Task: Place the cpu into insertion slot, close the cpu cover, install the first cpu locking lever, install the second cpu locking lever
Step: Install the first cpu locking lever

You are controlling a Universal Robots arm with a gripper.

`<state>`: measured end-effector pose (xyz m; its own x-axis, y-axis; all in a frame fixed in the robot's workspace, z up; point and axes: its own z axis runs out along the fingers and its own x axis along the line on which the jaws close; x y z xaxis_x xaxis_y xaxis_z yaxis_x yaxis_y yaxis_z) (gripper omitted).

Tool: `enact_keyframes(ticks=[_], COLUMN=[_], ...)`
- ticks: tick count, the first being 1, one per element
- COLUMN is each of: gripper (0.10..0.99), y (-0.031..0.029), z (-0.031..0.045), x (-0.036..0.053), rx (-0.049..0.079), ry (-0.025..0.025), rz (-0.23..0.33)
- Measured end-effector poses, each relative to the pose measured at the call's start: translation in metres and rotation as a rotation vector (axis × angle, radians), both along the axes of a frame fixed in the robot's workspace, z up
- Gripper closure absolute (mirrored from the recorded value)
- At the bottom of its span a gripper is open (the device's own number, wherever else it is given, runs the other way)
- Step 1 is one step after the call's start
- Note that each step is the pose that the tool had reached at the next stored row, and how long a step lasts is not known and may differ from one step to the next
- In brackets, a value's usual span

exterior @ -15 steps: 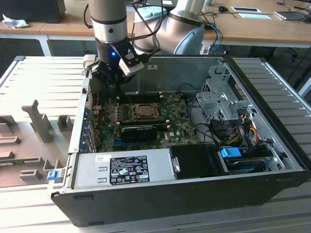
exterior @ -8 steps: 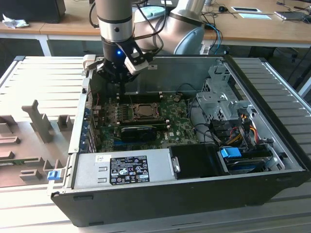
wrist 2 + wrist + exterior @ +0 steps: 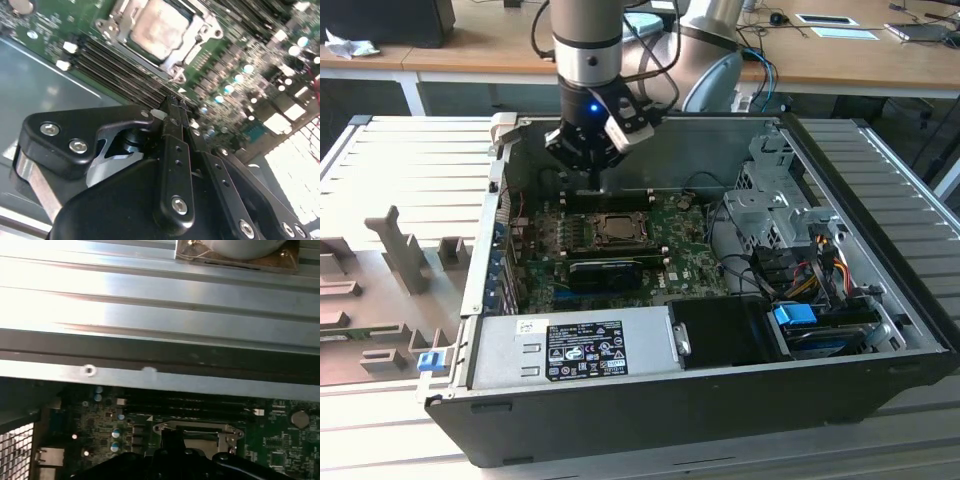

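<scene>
Ribbed slats are being spanned by a black case. The gripper is being held clenched beyond the insertion slot's far edge, the matte cpu being ringed by the cpu cover.

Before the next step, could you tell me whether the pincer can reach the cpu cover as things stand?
Probably yes: the pincer hangs close by the cpu cover, with nothing standing between them.

Cpu seated in insertion slot; cpu cover down.
</scene>
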<state>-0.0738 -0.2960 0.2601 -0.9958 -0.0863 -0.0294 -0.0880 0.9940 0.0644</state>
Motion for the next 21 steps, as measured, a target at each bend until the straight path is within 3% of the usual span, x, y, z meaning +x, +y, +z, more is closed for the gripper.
enact_keyframes(ticks=[4,6,8,16,21], gripper=[0.98,0.98,0.98,0.98,0.98], y=[0.0001,0.0001,0.0001,0.0004,0.0013], z=[-0.0009,-0.0024,-0.0053,-0.0223,-0.0241], x=[0.0129,0.0144,0.0147,0.0196,0.0253], rx=[0.0,0.019,0.028,0.028,0.028], ry=[0.0,0.0,-0.0003,0.0004,0.0003], rz=[0.0,0.0,0.0,0.0,0.0])
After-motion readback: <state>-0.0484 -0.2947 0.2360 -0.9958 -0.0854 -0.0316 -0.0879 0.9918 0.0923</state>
